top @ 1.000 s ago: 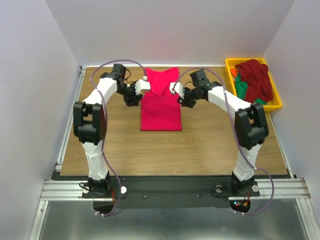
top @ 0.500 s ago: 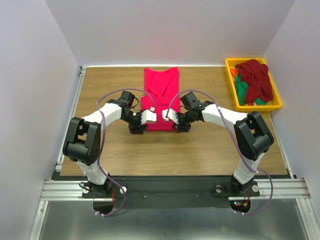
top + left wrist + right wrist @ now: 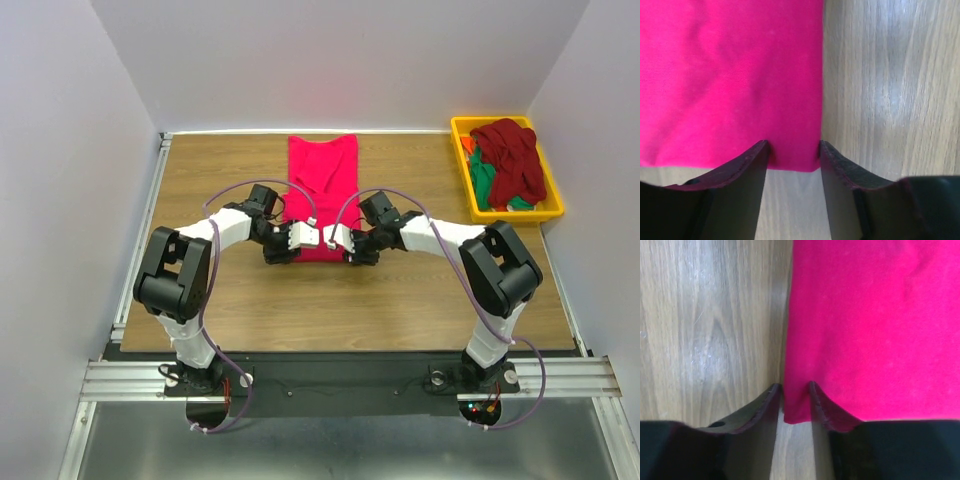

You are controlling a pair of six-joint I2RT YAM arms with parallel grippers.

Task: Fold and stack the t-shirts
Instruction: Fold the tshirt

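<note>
Top, left-wrist and right-wrist views of the folding step. We see the crimson-pink t-shirt (image 3: 322,185) lying flat on the wooden table (image 3: 420,290), folded into a long narrow strip. Its collar end is at the far edge and a folded edge is nearest the arms.

The left gripper (image 3: 794,150) sits low at the folded edge's left corner. Its jaws stand apart, with the flat corner of cloth lying between them, not pinched.

The right gripper (image 3: 796,390) sits at the folded edge's right corner. Its jaws are drawn close around a thin strip of the cloth edge, and we cannot tell whether they clamp it.

The two grippers face each other across the folded edge, close together. At the table's far right corner, well apart from the strip, a yellow tray (image 3: 487,120) holds a dark maroon t-shirt (image 3: 515,155) heaped over a green t-shirt (image 3: 484,180).
</note>
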